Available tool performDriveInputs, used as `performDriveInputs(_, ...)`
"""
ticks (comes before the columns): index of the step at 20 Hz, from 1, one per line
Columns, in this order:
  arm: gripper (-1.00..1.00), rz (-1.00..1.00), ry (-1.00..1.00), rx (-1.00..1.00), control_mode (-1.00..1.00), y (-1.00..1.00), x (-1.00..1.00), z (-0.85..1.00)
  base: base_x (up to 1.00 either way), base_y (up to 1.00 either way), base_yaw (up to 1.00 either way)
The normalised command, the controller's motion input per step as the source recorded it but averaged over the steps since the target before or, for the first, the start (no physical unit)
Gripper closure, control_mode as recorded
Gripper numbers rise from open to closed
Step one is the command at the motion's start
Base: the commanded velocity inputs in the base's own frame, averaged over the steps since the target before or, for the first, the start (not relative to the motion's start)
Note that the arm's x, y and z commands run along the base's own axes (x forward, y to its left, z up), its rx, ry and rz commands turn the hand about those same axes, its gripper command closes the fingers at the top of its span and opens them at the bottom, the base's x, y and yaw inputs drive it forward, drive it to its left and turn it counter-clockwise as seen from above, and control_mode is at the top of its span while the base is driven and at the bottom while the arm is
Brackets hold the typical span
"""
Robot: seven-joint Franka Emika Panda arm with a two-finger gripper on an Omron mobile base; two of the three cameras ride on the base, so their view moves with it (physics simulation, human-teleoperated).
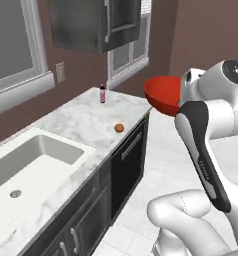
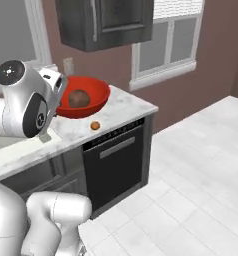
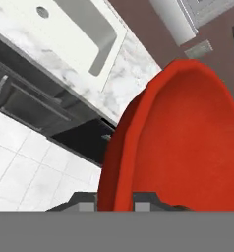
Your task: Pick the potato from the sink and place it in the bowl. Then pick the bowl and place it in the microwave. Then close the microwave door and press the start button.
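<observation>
1. Gripper (image 3: 116,199) is pinching the rim of the red bowl (image 2: 86,97), carried in the air off the counter's (image 1: 86,122) end.
2. Potato (image 2: 78,98) sits inside the bowl, so imo we're on step 2: bowl to the microwave.
3. Next: keep it level and swing toward the microwave.
4. Sink (image 1: 36,160) lies at the counter's far end.

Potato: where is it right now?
The potato sits inside the red bowl, which the claw holds by its rim in the air off the counter, left of centre in the right base view.
</observation>
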Motion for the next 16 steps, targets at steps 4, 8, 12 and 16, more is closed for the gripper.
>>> performDriveInputs(4,1.0,0.0,0.0,0.0,1.0,0.0,0.0,0.0,-0.05,-0.12,-0.78)
performDriveInputs(8,1.0,0.0,0.0,0.0,1.0,0.0,0.0,0.0,-0.06,-0.11,-0.78)
performDriveInputs(12,1.0,0.0,0.0,0.0,1.0,0.0,0.0,0.0,-0.04,-0.09,-0.79)
performDriveInputs(16,1.0,0.0,0.0,0.0,1.0,0.0,0.0,0.0,0.0,-0.11,-0.8)
